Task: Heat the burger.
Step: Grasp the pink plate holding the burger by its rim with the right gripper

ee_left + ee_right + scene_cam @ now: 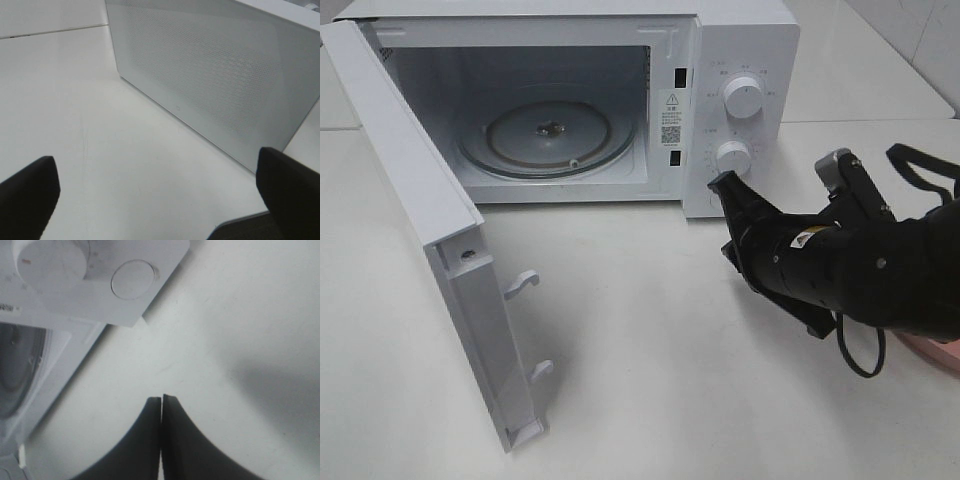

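Observation:
The burger is out of view in every frame. The white microwave [745, 40] stands at the back with its door [415, 190] swung wide to the left. Its glass turntable [548, 135] is bare. My right gripper [722, 182] is shut with nothing in it, its tips just in front of the lower knob [732, 157]. The right wrist view shows the closed right gripper [161, 399] over bare table below the control panel [100, 280]. My left gripper [157, 200] is open and empty, facing the outer side of the door [215, 75].
A pink edge [932, 351] peeks out from behind the right arm at the far right. The upper knob [743, 97] sits above the lower one. The door's latch hooks [523, 283] stick out toward the table's middle.

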Motion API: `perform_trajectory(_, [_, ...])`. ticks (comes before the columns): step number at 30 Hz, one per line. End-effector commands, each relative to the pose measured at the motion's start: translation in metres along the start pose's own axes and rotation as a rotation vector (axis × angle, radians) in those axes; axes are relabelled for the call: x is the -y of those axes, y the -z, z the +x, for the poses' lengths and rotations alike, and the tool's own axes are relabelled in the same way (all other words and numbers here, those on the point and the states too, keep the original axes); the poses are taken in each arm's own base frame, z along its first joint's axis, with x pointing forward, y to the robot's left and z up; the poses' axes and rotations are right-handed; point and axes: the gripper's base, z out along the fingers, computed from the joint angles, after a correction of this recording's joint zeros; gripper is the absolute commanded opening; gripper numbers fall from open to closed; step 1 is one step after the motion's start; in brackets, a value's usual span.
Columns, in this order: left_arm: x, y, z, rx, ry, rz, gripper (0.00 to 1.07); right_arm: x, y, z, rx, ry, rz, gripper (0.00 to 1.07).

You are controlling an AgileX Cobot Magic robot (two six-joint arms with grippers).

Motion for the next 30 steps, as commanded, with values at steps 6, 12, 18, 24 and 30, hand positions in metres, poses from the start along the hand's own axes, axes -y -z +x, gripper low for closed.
perform_trajectory(6, [0.001,0.002,0.001,0.024,0.004,0.001,1.00,0.003,0.015,-0.014,-0.182,0.322,0.069,0.03])
perform_trajectory(12, [0.001,0.002,0.001,0.024,0.004,0.001,1.00,0.009,0.025,-0.025,-0.295,0.470,0.114,0.03])
perform_trajectory(18, [0.001,0.002,0.001,0.024,0.004,0.001,1.00,0.009,0.033,-0.036,-0.469,0.664,0.188,0.05])
perform_trajectory(24, [0.001,0.002,0.001,0.024,0.004,0.001,1.00,0.001,0.039,-0.046,-0.580,0.958,0.273,0.07])
perform_trajectory(30, [0.001,0.002,0.001,0.024,0.004,0.001,1.00,-0.007,0.046,-0.063,-0.640,1.168,0.420,0.09])
